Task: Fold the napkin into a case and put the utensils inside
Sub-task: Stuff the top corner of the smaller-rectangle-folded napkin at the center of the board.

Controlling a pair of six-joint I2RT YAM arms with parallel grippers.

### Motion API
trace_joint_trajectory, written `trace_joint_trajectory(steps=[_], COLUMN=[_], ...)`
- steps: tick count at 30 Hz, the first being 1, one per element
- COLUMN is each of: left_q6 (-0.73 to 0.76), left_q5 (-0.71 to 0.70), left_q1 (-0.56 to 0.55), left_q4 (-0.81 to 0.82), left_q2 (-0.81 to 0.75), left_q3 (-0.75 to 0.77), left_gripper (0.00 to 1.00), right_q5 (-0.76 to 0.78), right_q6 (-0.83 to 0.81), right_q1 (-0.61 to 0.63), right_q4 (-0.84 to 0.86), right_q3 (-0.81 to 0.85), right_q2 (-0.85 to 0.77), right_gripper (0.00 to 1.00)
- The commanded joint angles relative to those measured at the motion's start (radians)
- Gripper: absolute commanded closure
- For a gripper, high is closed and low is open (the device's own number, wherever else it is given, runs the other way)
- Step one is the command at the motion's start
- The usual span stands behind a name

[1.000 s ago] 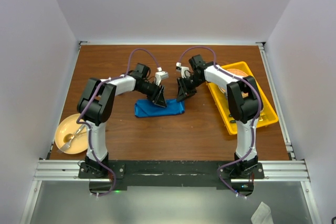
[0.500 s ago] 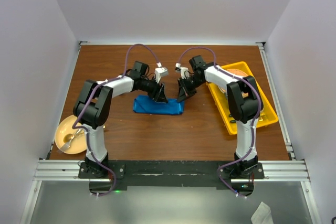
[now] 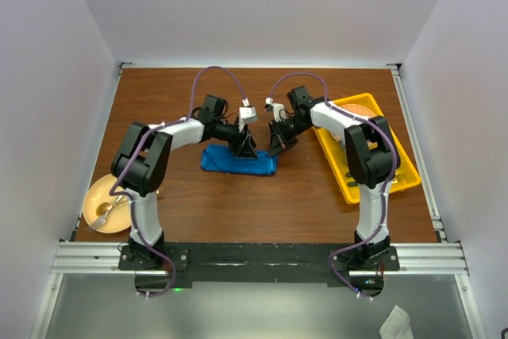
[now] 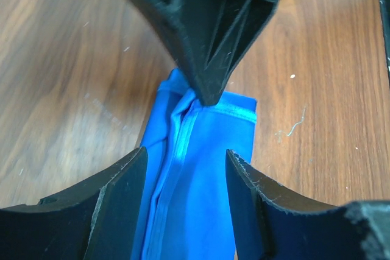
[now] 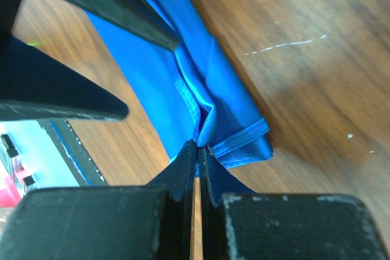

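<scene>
The napkin (image 3: 238, 163) is seen folded into a narrow blue oblong, lying flat near the middle of the wooden surface (image 3: 262, 204), its long side running left to right; a raised seam is picked out along its length in the left wrist view, and the hemmed right end is seen squared off; the right tool (image 3: 276, 145) is brought down at that right end, jaws pressed fully together, and a small pucker of cloth is pinched between the tips and drawn up into a ridge; the left tool (image 3: 248, 148) is poised just beside it over the same end, jaws parted, most of the packet's width spanned between them, nothing gripped; whether its tips touch the cloth cannot be told; off to the right a yellow tray (image 3: 401, 171) is seen on the surface, well apart from the napkin; at the near left a pale plate (image 3: 94, 196) is seen, a gold spoon (image 3: 103, 210) laid in it.
</scene>
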Motion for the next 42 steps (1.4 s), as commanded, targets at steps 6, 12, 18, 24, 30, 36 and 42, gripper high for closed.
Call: trace_joint_trajectory(steps=[6,12,18,24,30,36,42], left_q6=[0.128,0.132,0.162,0.081,-0.022,-0.117,-0.216], left_q5=[0.075,0.074,0.086,0.081,0.023,-0.017,-0.081], left_q1=[-0.054,-0.068,-0.068,-0.068,-0.068,-0.07,-0.077], left_q4=[0.015,-0.002,-0.092,-0.071,-0.042,0.029,0.081], left_q2=[0.02,0.05,0.071,0.033,-0.013,-0.075,-0.104], left_q3=[0.063,0.08,0.103,0.071,0.025,-0.063,-0.12], left_gripper=[0.42,0.47,0.64,0.95,1.0,1.0,1.0], right_q5=[-0.073,-0.091,-0.093,-0.079,-0.035,-0.038,0.005], right_q6=[-0.057,-0.065,-0.079,-0.094,-0.019,0.085,0.131], right_q1=[0.001,0.0,-0.002,-0.003,-0.006,-0.019,-0.002], right_q4=[0.046,0.053,0.052,0.052,0.037,0.063,0.069], right_q3=[-0.017,-0.02,-0.021,-0.027,-0.004,-0.016,-0.043], right_q2=[-0.098,-0.1,-0.107,-0.106,-0.075,-0.089,-0.075], right_gripper=[1.0,1.0,1.0,1.0,0.81,0.67,0.73])
